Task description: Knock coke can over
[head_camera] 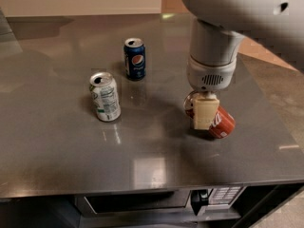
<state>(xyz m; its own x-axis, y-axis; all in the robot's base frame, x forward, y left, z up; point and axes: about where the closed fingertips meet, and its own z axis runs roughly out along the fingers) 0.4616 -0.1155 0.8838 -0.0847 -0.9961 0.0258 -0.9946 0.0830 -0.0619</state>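
End effector (205,118) touching tilted red cylindrical coke can (223,123).

Bench (57,151): grey top with a metal look, smooth and semi-gloss, with soft reflections of lights and cans on it.

Coke can (223,123): red aluminium with glossy paint and white script. The silver end is bare metal.

Gripper (204,118): low over the right part of the bench, right in front of the coke can. It is cream, matt and plastic-looking.

Arm (213,46) above it: pale grey shell, smooth with a satin sheen, and a small perforated grille.

Pepsi can (135,60): dark blue glossy paint and a bright metal lid.

White and green can (105,98): pale printed skin with a slight sheen and a shiny metal lid.
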